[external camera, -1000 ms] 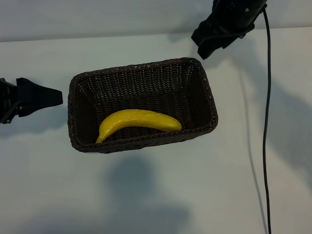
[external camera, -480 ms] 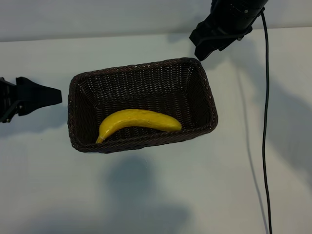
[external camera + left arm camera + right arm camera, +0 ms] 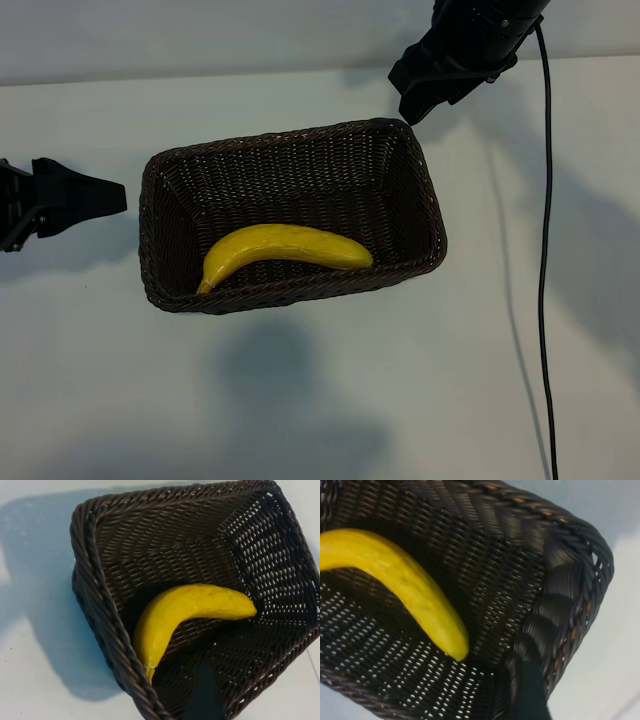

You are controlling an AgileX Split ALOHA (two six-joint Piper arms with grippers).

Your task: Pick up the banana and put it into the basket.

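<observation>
The yellow banana (image 3: 285, 250) lies on the floor of the dark woven basket (image 3: 290, 300), along its near wall, stem toward the left. It also shows in the left wrist view as the banana (image 3: 185, 611) inside the basket (image 3: 100, 600), and in the right wrist view as the banana (image 3: 405, 587) in the basket (image 3: 560, 580). My left gripper (image 3: 118, 197) hovers over the table left of the basket, open and holding nothing. Above the basket's far right corner my right gripper (image 3: 408, 98) hangs open and holding nothing. One dark finger (image 3: 205, 697) and one finger (image 3: 530, 692) show in the wrist views.
A black cable (image 3: 546, 260) hangs down the right side from the right arm. The white table (image 3: 300, 400) spreads bare in front of the basket, with soft shadows on it.
The right arm has crept slightly to the left above the basket's far corner. Banana, basket and left arm have not moved.
</observation>
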